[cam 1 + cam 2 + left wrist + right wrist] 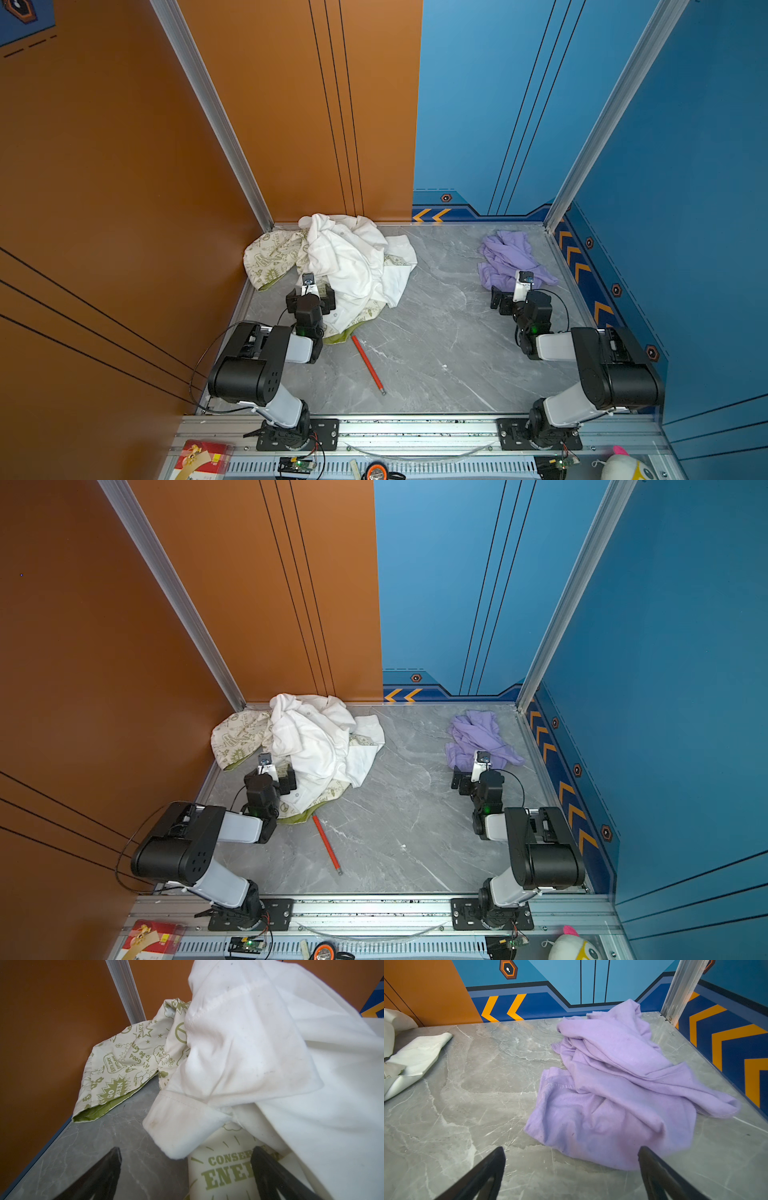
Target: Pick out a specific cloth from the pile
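The lavender cloth [509, 257] [478, 737] [612, 1095] lies crumpled by itself at the back right of the table, apart from the pile. The pile [345, 262] [311, 742] sits at the back left: a white shirt [259, 1053] on top of cream fabric with green print [124, 1064]. My right gripper [513, 293] [471, 775] [572, 1148] stands open at the cloth's near edge, holding nothing. My left gripper [311, 291] [272, 773] [187, 1149] is open at the pile's near edge, with one finger over the printed fabric and the other over bare table.
A red rod [368, 365] [327, 845] lies on the grey marble table [436, 332] between the arms. An orange wall stands close to the left of the pile and a blue wall close to the right of the cloth. A red box [203, 457] and a plush toy [623, 467] sit below the front rail.
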You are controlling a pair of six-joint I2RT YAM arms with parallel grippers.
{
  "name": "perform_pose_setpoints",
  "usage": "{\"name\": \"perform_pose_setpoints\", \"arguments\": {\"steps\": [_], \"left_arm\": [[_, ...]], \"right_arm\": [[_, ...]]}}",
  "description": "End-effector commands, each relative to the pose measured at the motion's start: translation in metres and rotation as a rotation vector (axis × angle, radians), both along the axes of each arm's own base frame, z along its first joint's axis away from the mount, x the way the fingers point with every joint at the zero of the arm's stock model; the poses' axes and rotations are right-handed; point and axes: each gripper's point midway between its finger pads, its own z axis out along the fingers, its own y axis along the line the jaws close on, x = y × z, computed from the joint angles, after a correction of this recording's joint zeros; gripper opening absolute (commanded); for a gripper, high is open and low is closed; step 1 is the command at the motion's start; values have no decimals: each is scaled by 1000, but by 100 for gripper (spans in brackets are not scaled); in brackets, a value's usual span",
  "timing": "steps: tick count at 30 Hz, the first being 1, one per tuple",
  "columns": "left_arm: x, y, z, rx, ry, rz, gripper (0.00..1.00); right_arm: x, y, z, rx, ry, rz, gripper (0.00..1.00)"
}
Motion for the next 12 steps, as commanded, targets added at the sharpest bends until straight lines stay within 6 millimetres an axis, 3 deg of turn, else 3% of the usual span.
{"name": "perform_pose_setpoints", "arguments": {"steps": [1, 12], "left_arm": [[0, 0, 0, 22, 10, 4, 98], [2, 2, 0, 4, 16, -1, 98]], "right_arm": [[5, -5, 7, -14, -24, -25, 100], [5, -5, 6, -13, -21, -24, 100]]}}
